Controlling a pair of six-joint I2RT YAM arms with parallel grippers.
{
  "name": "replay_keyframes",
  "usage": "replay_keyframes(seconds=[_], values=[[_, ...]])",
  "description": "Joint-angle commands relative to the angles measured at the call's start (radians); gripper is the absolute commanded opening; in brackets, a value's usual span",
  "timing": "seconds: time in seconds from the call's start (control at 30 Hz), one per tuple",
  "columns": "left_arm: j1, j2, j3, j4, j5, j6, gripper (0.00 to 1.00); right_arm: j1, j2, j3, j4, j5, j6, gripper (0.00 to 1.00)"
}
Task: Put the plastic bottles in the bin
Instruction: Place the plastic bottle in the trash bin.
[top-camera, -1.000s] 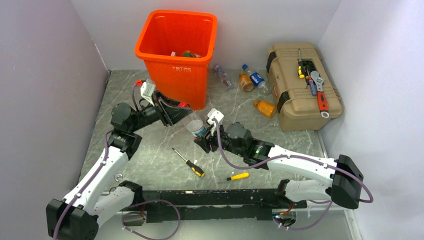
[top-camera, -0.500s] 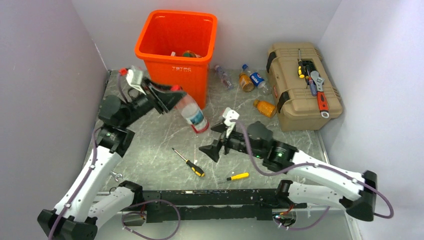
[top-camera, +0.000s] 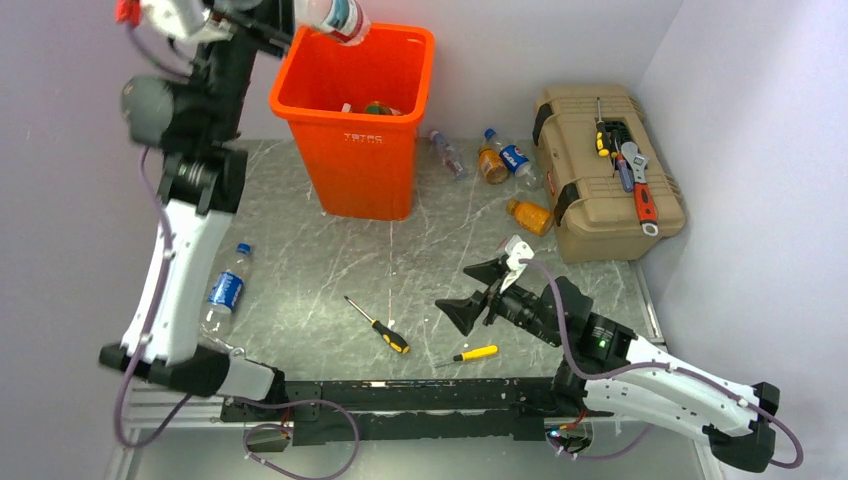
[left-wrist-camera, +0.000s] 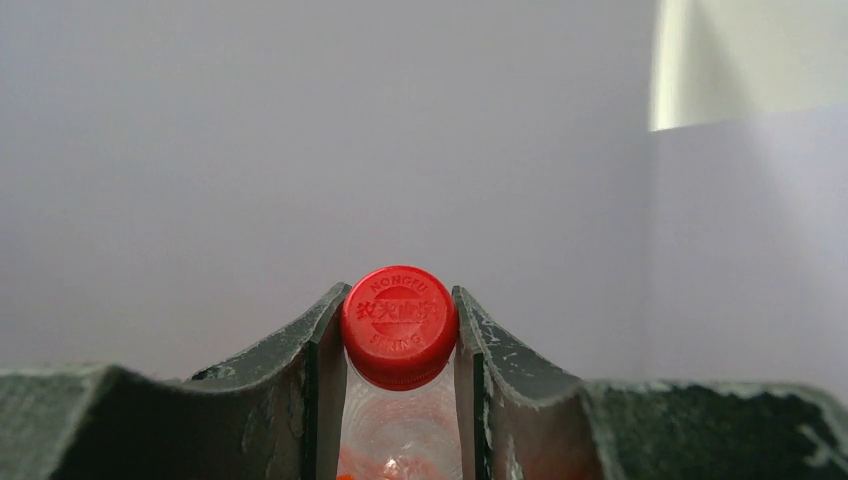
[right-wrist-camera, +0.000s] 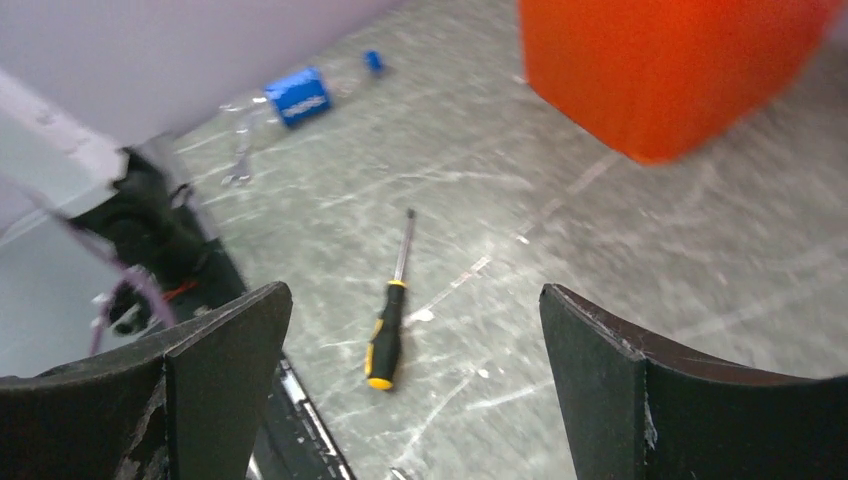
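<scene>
My left gripper (top-camera: 300, 12) is raised high over the orange bin (top-camera: 352, 150), shut on a clear bottle (top-camera: 335, 18) that hangs above the bin's left rear rim. In the left wrist view, the two fingers of that gripper (left-wrist-camera: 398, 295) pinch the bottle's red cap (left-wrist-camera: 400, 325). Some bottles (top-camera: 375, 107) lie inside the bin. Others lie on the table: one with a blue label (top-camera: 225, 290) at the left and several (top-camera: 500, 160) right of the bin. My right gripper (top-camera: 467, 290) hovers open and empty near the table's middle, with its fingers spread wide (right-wrist-camera: 415, 291).
A tan toolbox (top-camera: 580, 200) with tools on its lid stands at the right. Two yellow-handled screwdrivers (top-camera: 378, 325) (top-camera: 475, 352) lie near the front edge; one (right-wrist-camera: 388, 325) shows below my right gripper. Purple walls close in left, back and right.
My left arm has swung up with the bottle to above the bin. My right gripper has opened wide and drawn back toward the near right.
</scene>
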Motion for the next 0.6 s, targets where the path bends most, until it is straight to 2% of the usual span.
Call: replay_keyframes(seconds=[0.0,0.17,0.33,0.4,0.47,0.57], values=[[0.065,0.257,0.163,-0.205,-0.075,0.084,0.00,0.002,-0.047,-0.071,0.031,0.317,0.151,1.00],[0.087,0.402,0.199,-0.220,0.072,0.043,0.00,0.002,-0.096,-0.125,0.030,0.356,0.168,1.00],[0.099,0.491,0.177,-0.187,0.271,-0.063,0.00,0.002,-0.131,-0.181,0.045,0.404,0.196,1.00],[0.098,0.536,0.210,-0.243,0.327,-0.076,0.00,0.002,-0.130,-0.194,0.062,0.404,0.201,1.00],[0.097,0.574,0.239,-0.324,0.340,-0.064,0.00,0.000,-0.117,-0.194,0.067,0.406,0.202,1.00],[0.097,0.576,0.198,-0.366,0.293,-0.025,0.00,0.002,-0.096,-0.187,0.060,0.415,0.196,1.00]])
